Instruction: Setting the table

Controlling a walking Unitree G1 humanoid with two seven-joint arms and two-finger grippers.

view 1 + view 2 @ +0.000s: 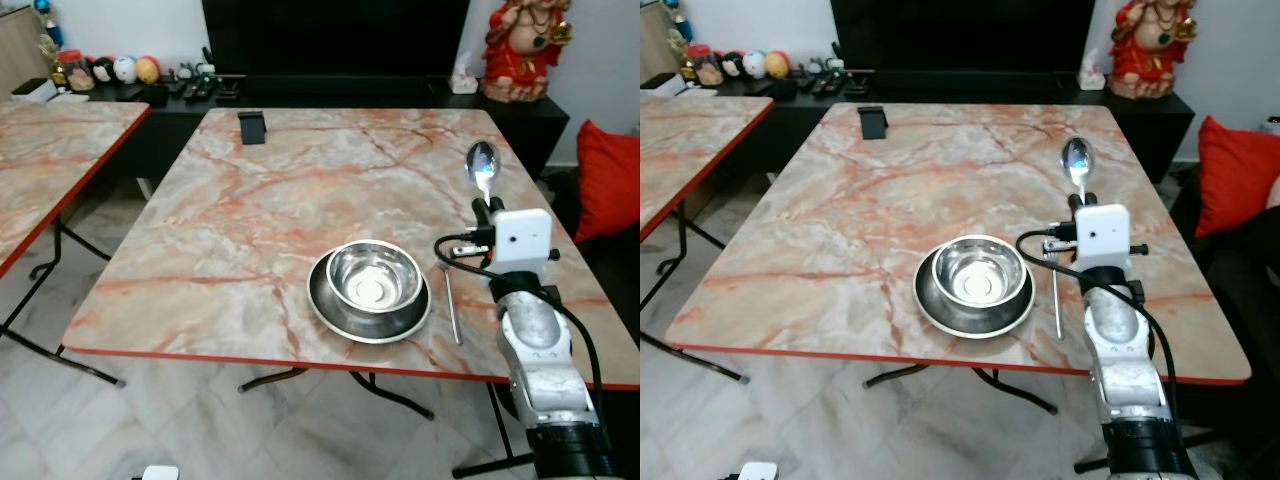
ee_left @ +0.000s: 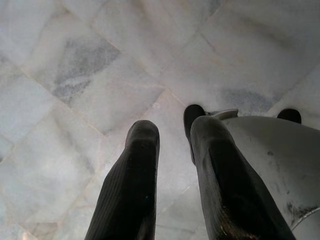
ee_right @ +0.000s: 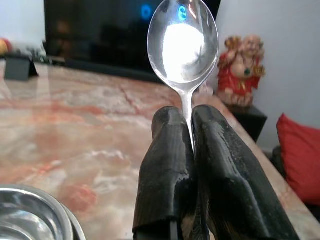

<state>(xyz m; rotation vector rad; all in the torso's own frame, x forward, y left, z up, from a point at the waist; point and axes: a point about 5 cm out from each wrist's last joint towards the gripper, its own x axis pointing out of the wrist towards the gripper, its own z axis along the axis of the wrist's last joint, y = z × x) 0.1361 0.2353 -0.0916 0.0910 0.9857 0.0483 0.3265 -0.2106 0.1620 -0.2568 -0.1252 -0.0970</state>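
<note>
The right gripper (image 1: pixel 484 205) is clamped on a spoon (image 1: pixel 481 165), held above the marble table (image 1: pixel 250 210) just right of the bowl (image 1: pixel 374 276) stacked on its plate (image 1: pixel 330 305). A thin utensil (image 1: pixel 453 305) lies beside the plate, a black stand (image 1: pixel 252 127) sits far off. The left gripper (image 2: pixel 172 150) hangs narrowly parted over floor tiles (image 2: pixel 75 75).

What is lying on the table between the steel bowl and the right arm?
A thin metal utensil lies flat between the bowl and the right arm, seen in both eye views.

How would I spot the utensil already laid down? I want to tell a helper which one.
On the marble-patterned table with red edging, find the steel bowl on its steel plate. Just right of the plate lies a thin silver utensil, flat on the tabletop, unlike the shiny spoon held upright in the right tool.
</note>
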